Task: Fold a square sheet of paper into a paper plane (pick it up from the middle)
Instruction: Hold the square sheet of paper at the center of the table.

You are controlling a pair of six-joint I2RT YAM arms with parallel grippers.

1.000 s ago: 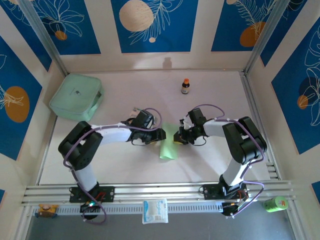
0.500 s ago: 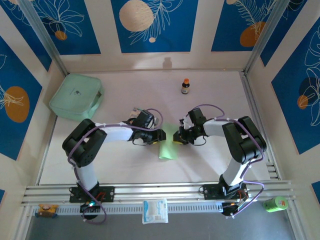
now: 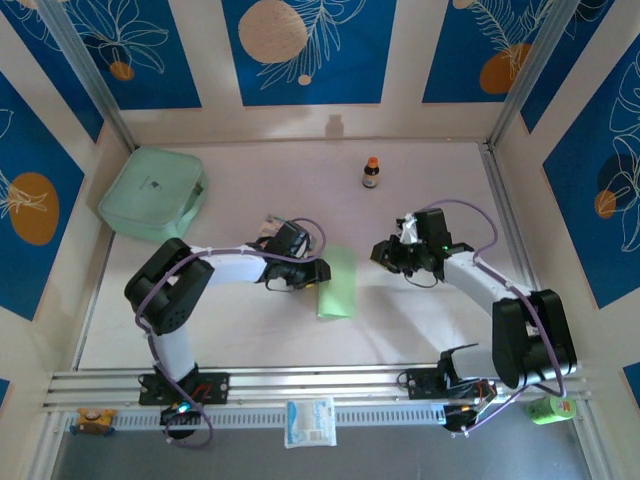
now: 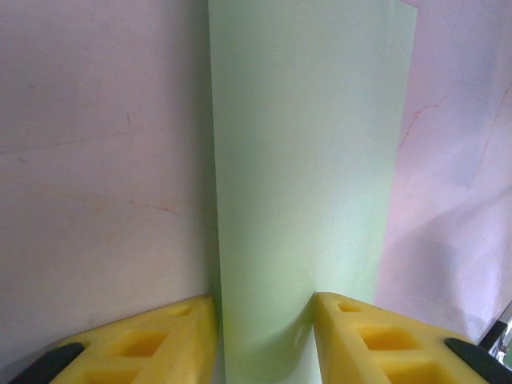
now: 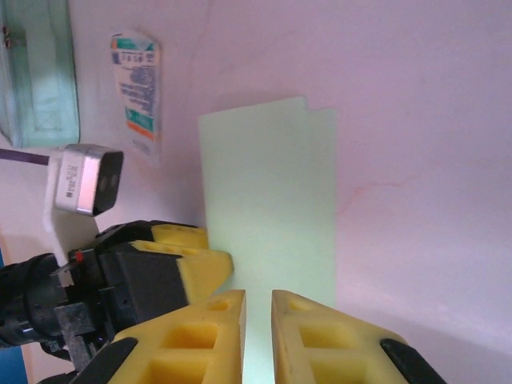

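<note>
The square sheet of paper (image 3: 338, 283) is pale lime-green and lies folded in half as a tall rectangle at the table's middle. My left gripper (image 3: 322, 272) sits low at its left edge. In the left wrist view (image 4: 264, 300) one yellow fingertip (image 4: 196, 320) rests just off the fold and the other is on the sheet (image 4: 304, 160), jaws apart, with the paper bowing slightly between them. My right gripper (image 3: 380, 253) hovers to the right of the sheet. Its fingers (image 5: 258, 294) stand a narrow gap apart with nothing in them, above the bare table.
A mint-green box (image 3: 152, 193) sits at the back left and a small brown bottle (image 3: 371, 172) at the back centre. A striped packet (image 5: 136, 88) lies behind the left gripper. A white pack (image 3: 310, 421) and a green can (image 3: 548, 407) lie off the front rail.
My right gripper has let go of the paper's raised right side and pulled back to the right; the sheet now lies flat. My left jaws have narrowed on the sheet's left edge.
</note>
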